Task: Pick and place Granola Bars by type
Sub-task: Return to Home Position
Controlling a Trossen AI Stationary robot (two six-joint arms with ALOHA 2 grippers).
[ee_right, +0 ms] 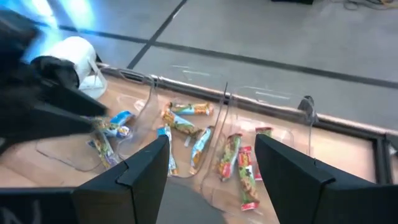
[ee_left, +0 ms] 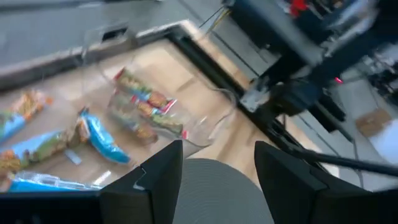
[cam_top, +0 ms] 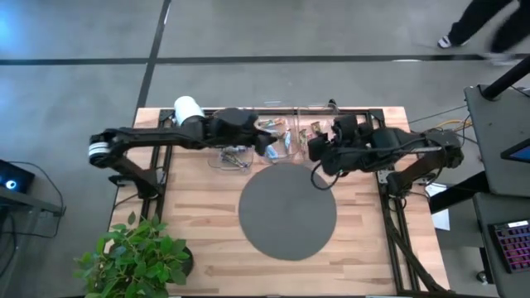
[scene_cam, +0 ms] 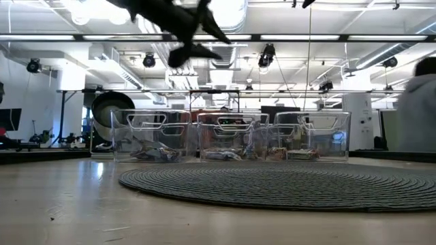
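The granola bars lie inside three clear bins along the table's far edge. In the right wrist view I see bars in the left bin (ee_right: 111,134), the middle bin (ee_right: 184,124) and the right bin (ee_right: 242,167). The left wrist view shows blue bars (ee_left: 99,137) and reddish-tan bars (ee_left: 144,104). My left gripper (ee_left: 217,152) is open and empty, hovering above the bins near the middle one (cam_top: 270,145). My right gripper (ee_right: 211,146) is open and empty too, raised by the right bin (cam_top: 314,150).
A round grey mat (cam_top: 287,211) covers the table's middle, near side of the bins (scene_cam: 228,136). A white container (cam_top: 189,109) sits at the far left corner. A potted plant (cam_top: 137,252) stands at the near left. A person's legs (cam_top: 480,21) show far right, off the table.
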